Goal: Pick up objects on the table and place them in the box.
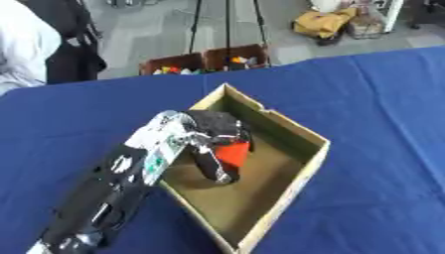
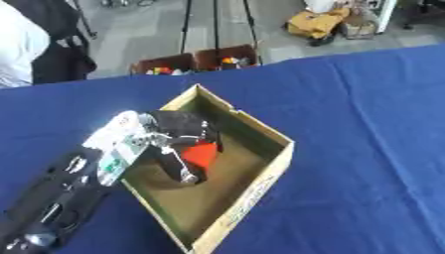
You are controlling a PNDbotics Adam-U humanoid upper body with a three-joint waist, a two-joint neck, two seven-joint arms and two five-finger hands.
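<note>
The left hand [image 1: 213,136] reaches over the near left wall of the open cardboard box [image 1: 300,173], which sits on the blue table [image 1: 382,99]. Its fingers curl down around a red object [image 1: 233,153], which sits between the dark fingers above and the thumb [image 1: 211,166] stretched below it. The red object hangs inside the box, above its brown floor and near the middle of the box.
</note>
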